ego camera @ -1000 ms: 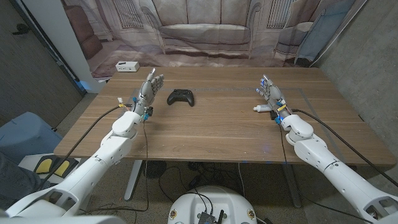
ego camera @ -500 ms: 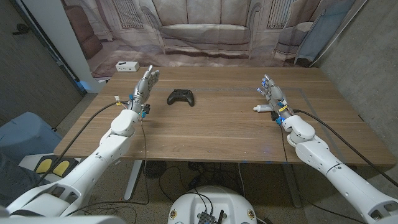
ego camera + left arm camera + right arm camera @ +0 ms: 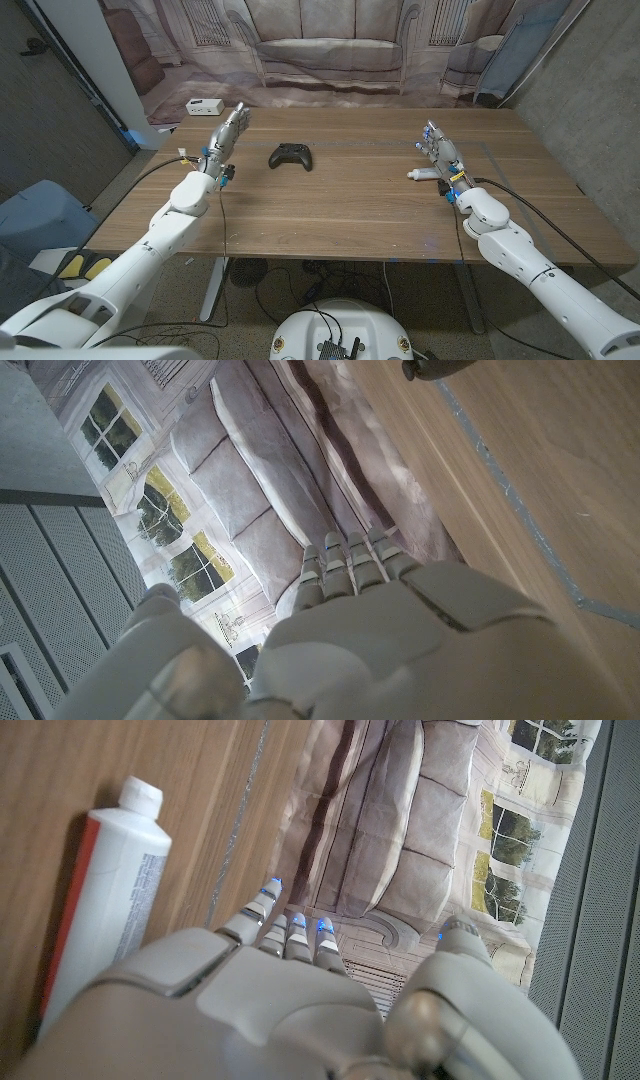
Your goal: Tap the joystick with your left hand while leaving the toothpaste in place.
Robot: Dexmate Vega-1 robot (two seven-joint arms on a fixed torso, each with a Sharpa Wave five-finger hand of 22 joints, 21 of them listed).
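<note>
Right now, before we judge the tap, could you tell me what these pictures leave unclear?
- Joystick: cut off by the frame edge in the left wrist view; its sticks and buttons are too small to read in the head view.
- Toothpaste: mostly behind the right hand in the head view; its lower end is covered by that hand in the right wrist view.
- Left hand: its palm faces away in both views.

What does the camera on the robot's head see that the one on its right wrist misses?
Head view alone: the black game controller, the white power strip at the table's far left corner, and the left hand raised left of the controller. Right wrist view alone: the toothpaste's red stripe. Both: the white toothpaste tube, the right hand, the wooden table.
</note>
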